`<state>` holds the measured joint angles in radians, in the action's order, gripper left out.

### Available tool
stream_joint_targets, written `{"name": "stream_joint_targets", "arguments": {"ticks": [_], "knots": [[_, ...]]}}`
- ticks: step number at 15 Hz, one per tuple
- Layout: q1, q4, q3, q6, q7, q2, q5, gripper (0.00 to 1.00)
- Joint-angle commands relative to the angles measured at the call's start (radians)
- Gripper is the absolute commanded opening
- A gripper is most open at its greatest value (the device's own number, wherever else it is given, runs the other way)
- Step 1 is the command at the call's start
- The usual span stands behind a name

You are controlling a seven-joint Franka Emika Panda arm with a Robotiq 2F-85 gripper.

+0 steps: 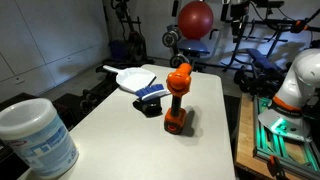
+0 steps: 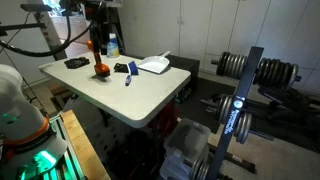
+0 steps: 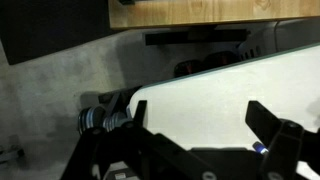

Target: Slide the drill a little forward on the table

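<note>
The orange and black drill [image 1: 177, 98] stands upright near the middle of the white table [image 1: 115, 130]; it also shows in an exterior view [image 2: 101, 69]. My gripper [image 2: 97, 36] hangs higher than the drill and well off to one side, apart from it. In the wrist view the gripper [image 3: 198, 122] is open and empty, with both dark fingers spread over bare white tabletop [image 3: 200, 95]. The drill is out of the wrist view.
A white dustpan [image 1: 133, 77] and a blue brush [image 1: 152, 94] lie beyond the drill. A white tub with a blue label [image 1: 38, 138] stands at a table corner. A small black object [image 2: 75, 63] lies on the table. Weight racks [image 2: 255, 72] stand beside it.
</note>
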<state>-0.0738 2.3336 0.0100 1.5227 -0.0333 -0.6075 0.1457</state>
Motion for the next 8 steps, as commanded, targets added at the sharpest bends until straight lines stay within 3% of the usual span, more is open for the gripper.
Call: {"name": "stream_joint_targets", "arguments": {"ticks": [1, 8], "knots": [[0.016, -0.002, 0.012, -0.003, 0.007, 0.001, 0.005, 1.0], [0.044, 0.02, -0.016, 0.013, 0.019, -0.002, -0.02, 1.0]]}}
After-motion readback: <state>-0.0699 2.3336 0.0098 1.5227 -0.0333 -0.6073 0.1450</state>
